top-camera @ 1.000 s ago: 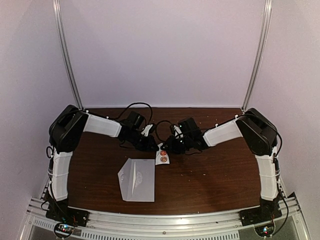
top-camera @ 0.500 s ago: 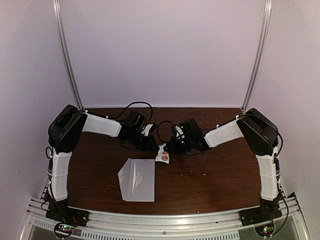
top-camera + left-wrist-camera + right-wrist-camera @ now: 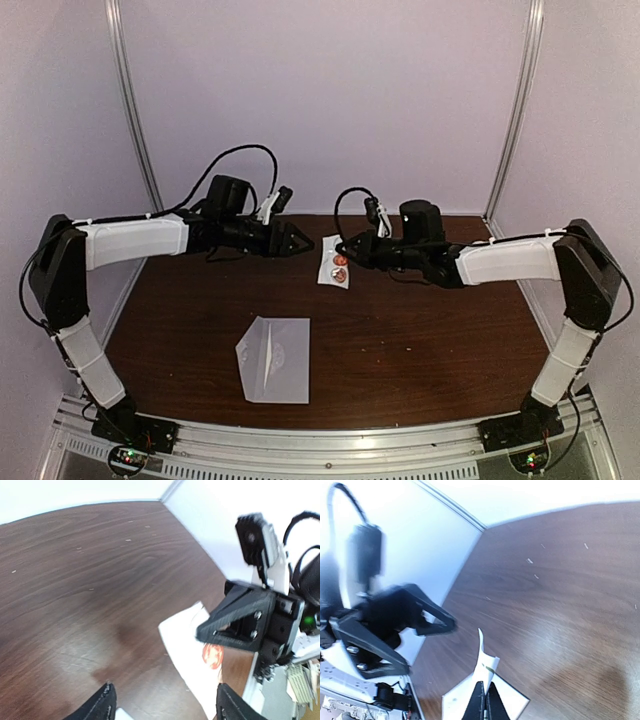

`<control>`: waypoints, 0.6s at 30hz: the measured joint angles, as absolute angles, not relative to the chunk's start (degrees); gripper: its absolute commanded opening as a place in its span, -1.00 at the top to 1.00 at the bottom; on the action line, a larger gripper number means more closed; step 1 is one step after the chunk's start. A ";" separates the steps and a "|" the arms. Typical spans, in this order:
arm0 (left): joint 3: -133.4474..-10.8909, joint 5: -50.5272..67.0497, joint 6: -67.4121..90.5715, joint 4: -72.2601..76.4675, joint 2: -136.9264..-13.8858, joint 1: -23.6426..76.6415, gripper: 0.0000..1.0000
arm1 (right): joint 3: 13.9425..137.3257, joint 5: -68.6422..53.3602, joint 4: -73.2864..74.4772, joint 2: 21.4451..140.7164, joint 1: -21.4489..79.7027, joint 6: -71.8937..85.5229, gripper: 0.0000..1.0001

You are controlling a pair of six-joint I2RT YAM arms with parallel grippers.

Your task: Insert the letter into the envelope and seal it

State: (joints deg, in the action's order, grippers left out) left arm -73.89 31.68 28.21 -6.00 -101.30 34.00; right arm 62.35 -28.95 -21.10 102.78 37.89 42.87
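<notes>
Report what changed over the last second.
The right gripper closed on the sticker strip and lifted it off the table; the left gripper opened, rose too and drew clear of it. The envelope stayed put.

Top external: high above and behind the arm bases [image 3: 135,432], which sit at the frame's bottom corners; it looks down and forward, far enough off to hold the whole surface [image 3: 430,350].
Left wrist: close and low over the surface, facing the right pincer [image 3: 200,631] at frame right.
Right wrist: equally close, facing the left pincer [image 3: 431,647] at frame left.
Shared: all three hold the white sticker strip [image 3: 333,263]; the wrist views face each other.
</notes>
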 measured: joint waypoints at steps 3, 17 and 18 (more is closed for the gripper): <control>-72.03 36.25 28.88 -3.92 -98.96 34.57 -0.48 | 59.90 -29.69 -22.81 96.36 37.89 41.98 1.00; -68.23 49.10 39.00 9.89 -97.06 41.65 0.20 | 57.36 -30.20 -21.21 83.61 40.32 35.86 1.00; -68.16 49.39 39.57 10.87 -96.97 41.74 0.22 | 57.36 -30.17 -20.91 83.48 40.56 35.57 1.00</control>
State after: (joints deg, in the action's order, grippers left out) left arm -68.16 49.39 39.57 10.87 -96.97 41.74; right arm 57.36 -30.17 -20.91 83.48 40.56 35.57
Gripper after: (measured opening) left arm 0.479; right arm 0.004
